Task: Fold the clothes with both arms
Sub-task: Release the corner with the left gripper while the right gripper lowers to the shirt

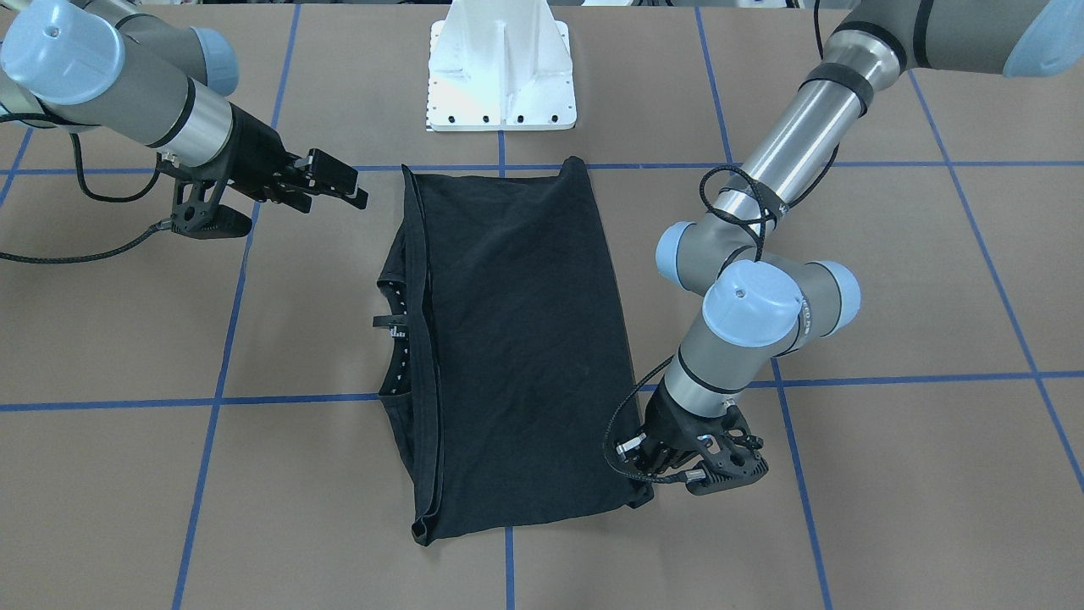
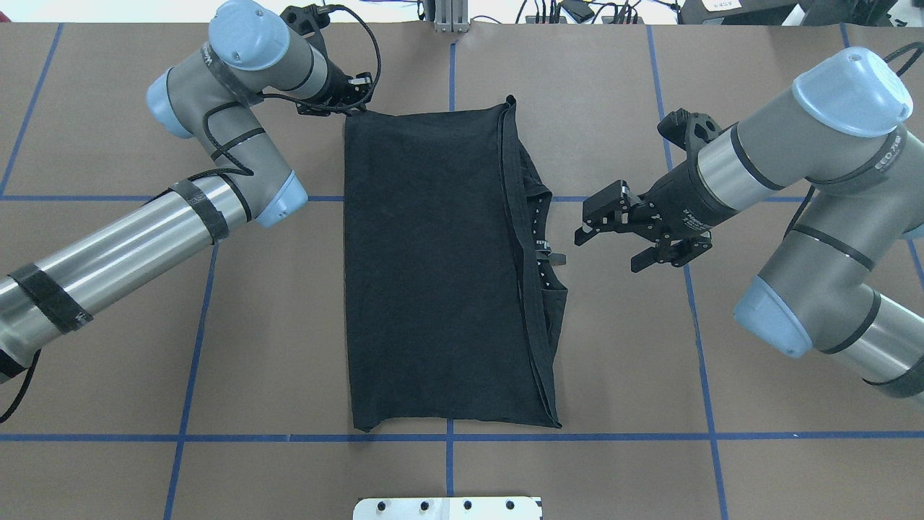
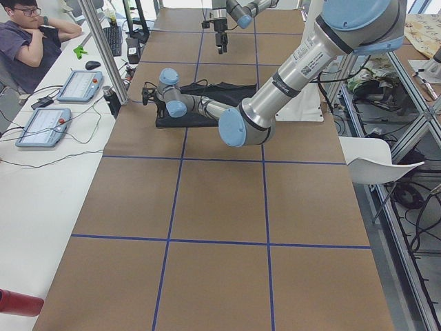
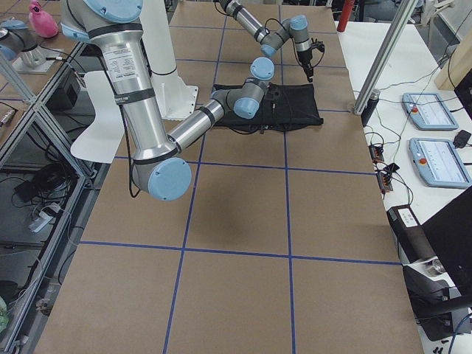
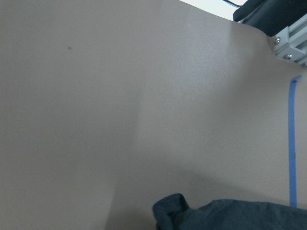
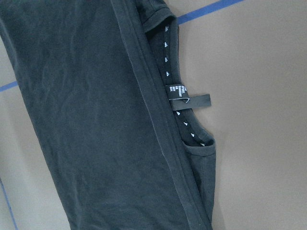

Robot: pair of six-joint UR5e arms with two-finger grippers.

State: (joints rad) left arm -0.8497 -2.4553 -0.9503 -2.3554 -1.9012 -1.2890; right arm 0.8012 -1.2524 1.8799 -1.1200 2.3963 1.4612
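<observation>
The black T-shirt (image 2: 433,274) is laid flat on the brown counter (image 2: 238,325), right out in front of the white mount plate (image 1: 501,76). It's folded lengthwise into a long strip, with one short end pointed at the plate. Plain black fabric is turned up. Along the long edge on the right arm's side the collar (image 2: 540,245) is left peeking out, with a row of tiny white marks and a black tag (image 6: 189,96) sticking out sideways. The left tool (image 1: 637,462) is parked low at the shirt corner farthest from the plate, on the left arm's side. Whether it's pinched onto the cloth or just sitting there honestly can't be told, since the fingers are hidden. In the left wrist view only a curled bit of that corner is shown. The right tool (image 2: 586,222) is held off the cloth, out beyond the collar edge, with its fingers spread wide and clear of the fabric. The counter is crossed by blue tape lines (image 2: 193,347).
</observation>
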